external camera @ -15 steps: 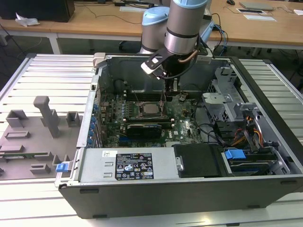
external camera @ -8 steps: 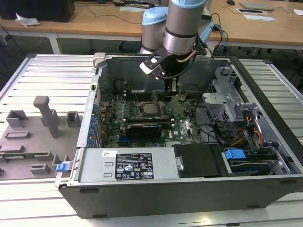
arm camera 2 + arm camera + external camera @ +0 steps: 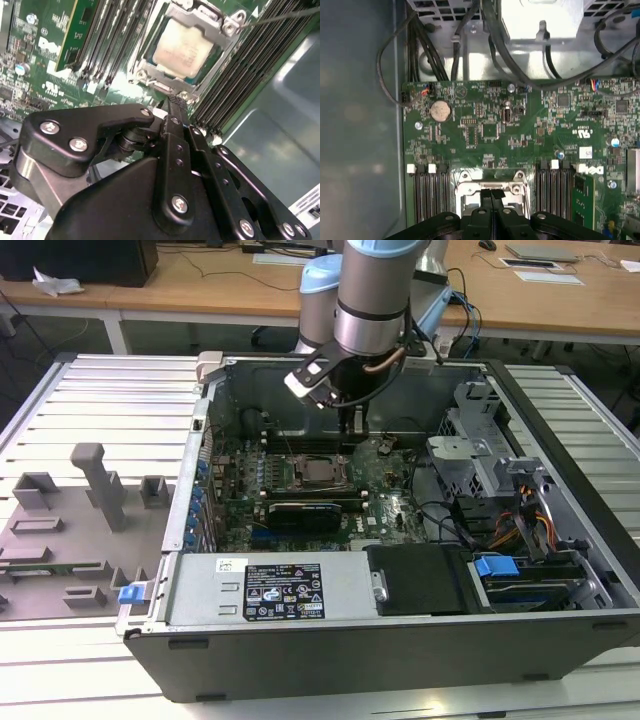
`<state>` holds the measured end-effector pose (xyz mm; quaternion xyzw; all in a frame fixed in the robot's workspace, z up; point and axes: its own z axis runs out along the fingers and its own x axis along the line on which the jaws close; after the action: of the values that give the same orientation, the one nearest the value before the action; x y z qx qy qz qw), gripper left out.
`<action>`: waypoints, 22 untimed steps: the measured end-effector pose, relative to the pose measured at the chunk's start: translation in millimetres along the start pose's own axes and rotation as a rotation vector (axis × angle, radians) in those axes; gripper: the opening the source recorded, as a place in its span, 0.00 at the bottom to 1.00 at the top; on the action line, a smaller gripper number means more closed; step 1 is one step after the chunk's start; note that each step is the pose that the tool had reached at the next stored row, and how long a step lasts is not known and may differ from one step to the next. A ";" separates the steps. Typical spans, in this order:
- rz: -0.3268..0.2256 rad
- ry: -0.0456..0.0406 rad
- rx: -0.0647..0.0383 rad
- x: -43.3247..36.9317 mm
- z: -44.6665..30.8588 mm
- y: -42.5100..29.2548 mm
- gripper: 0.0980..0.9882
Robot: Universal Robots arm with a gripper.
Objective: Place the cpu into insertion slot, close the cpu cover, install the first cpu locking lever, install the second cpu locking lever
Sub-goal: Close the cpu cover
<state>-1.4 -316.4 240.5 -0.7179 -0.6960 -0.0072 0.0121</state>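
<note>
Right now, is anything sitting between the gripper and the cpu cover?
Nothing visible does. In the second wrist view the gripper, fingers shut, hangs close by one edge of the cpu cover, with nothing between them. The cover lies flat around the cpu.

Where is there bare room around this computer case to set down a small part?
Free: the slatted table between the grey fixture tray and the wooden desk, and its strip at the exterior view's right of the computer case. Crowded: the motherboard around the cpu, near the gripper.
</note>
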 end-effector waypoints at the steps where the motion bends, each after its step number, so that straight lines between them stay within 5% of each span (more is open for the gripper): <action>1: 0.000 0.0001 -0.001 -0.1 0.3 -2.7 0.01; 6: 0.000 0.0001 -0.005 -1.3 5.8 -21.6 0.01; 10: 0.000 0.0001 -0.008 -2.0 14.2 -26.7 0.01; 14: 0.000 0.0001 -0.009 -2.0 15.0 -27.0 0.01; 22: -0.228 -0.0015 -0.002 -2.0 15.0 -27.0 0.01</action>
<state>-28.6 -317.2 225.6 -0.6339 -0.7733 -0.0088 0.0099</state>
